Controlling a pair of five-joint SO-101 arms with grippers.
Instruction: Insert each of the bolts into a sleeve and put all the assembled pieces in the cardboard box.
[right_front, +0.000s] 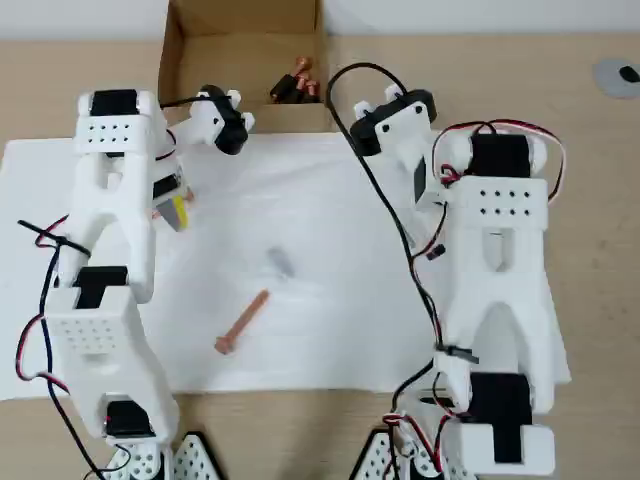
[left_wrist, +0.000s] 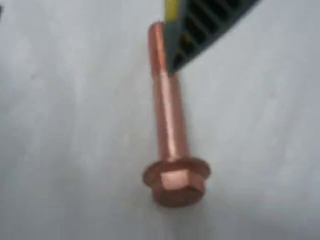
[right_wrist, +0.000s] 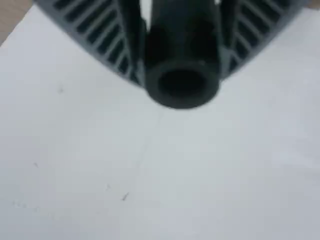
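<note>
A copper bolt (left_wrist: 170, 125) fills the left wrist view, its hex head toward the camera and its thread end at a dark ribbed finger (left_wrist: 205, 25) with a yellow edge. My left gripper (right_front: 172, 208) is over the left of the white paper, open over that bolt. My right gripper (right_wrist: 182, 55) is shut on a dark sleeve (right_wrist: 182, 80), whose bore faces the camera. In the high view the right gripper is tucked under its arm (right_front: 418, 185). A second bolt (right_front: 243, 322) and a grey sleeve (right_front: 279, 262) lie loose mid-paper. The cardboard box (right_front: 180, 60) holds copper assembled pieces (right_front: 296, 84).
The white paper (right_front: 330, 330) covers the wooden table between the two arm bases. Black and red cables (right_front: 400, 230) trail along the inner side of the right arm. The box stands at the far edge, just behind both grippers.
</note>
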